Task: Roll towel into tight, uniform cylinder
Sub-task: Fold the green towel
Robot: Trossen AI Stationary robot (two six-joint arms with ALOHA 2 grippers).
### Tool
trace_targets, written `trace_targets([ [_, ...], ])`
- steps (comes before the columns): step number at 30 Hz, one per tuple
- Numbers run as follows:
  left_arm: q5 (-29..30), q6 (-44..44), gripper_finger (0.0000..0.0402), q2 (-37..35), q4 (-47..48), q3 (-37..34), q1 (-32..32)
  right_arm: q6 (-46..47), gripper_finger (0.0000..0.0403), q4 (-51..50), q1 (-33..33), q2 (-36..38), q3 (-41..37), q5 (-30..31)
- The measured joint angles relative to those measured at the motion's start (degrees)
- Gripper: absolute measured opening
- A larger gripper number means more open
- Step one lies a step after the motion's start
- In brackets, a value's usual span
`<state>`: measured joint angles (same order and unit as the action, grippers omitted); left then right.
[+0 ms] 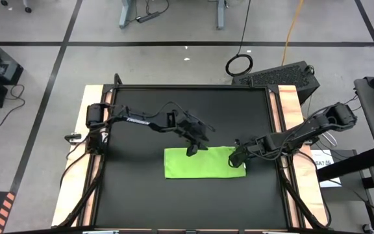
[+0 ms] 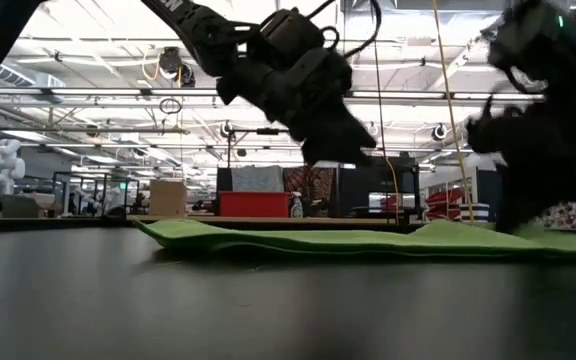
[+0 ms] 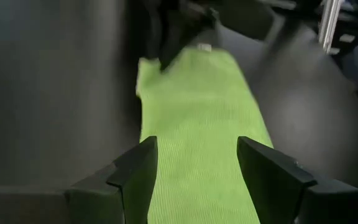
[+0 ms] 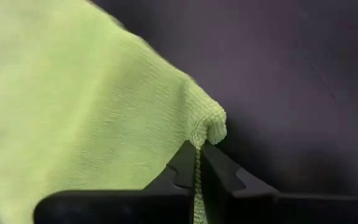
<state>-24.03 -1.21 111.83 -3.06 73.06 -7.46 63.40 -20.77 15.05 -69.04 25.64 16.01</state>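
Note:
The lime-green towel (image 1: 203, 164) lies spread flat on the black tabletop (image 1: 141, 195), its long side running left to right. My left gripper (image 1: 192, 151) is open and hovers above the towel's far edge near its middle. In the left wrist view its fingers (image 3: 135, 171) stand apart over the cloth (image 3: 197, 124) without touching it. My right gripper (image 1: 239, 156) is shut on the towel's right end, near the far corner. In the low view the towel (image 2: 298, 240) lies flat, with the left gripper (image 2: 353, 155) clear above it. My right gripper (image 4: 199, 152) pinches the towel's right end at a corner (image 4: 207, 124) between its two fingers. The fingers slant down from the table's right. A small bunch of cloth stands up just ahead of the fingertips. The rest of the towel lies on the table.
The black tabletop has free room on the near side (image 1: 193, 201) and to the left of the towel. Wooden side rails (image 1: 291, 104) run along the table's left and right edges. Beyond the table is the room's floor with cables and equipment.

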Motion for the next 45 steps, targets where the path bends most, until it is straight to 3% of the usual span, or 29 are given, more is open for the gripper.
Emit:
trace_targets([
  [6, -0.3, -3.2, 0.0225, 0.0, 0.1, 3.2, -0.5, -11.7, 0.0001, 0.1, 0.0, 0.3, 7.3, 4.4],
  [15, -7.4, -10.5, 0.0225, 0.0, -0.1, 4.2, -2.8, -22.7, 0.0, -4.7, -0.6, 0.3, 17.4, 10.9],
  [24, -5.7, -10.5, 0.0225, 0.0, -3.2, 4.2, -2.7, -26.8, 0.0, -5.2, -2.3, 0.4, 21.3, 10.7],
  [29, 0.7, -11.0, 0.0225, 0.0, -3.1, 4.2, -2.7, -27.1, 0.0, -4.9, -2.3, 0.4, 21.7, 9.5],
  [32, -0.1, -10.6, 0.0225, 0.0, -3.1, 4.2, -2.9, -27.0, 0.0, -4.8, -2.3, 0.4, 21.7, 9.3],
  [35, -4.4, -10.5, 0.0225, 0.0, -3.2, 4.2, -3.0, -26.8, 0.0, -4.8, -2.3, 0.4, 21.7, 9.1],
  [45, -9.7, -9.1, 0.0136, 0.2, -3.5, 4.2, -2.6, -28.3, 0.0, -2.7, -2.3, 0.4, 21.7, 7.5],
])
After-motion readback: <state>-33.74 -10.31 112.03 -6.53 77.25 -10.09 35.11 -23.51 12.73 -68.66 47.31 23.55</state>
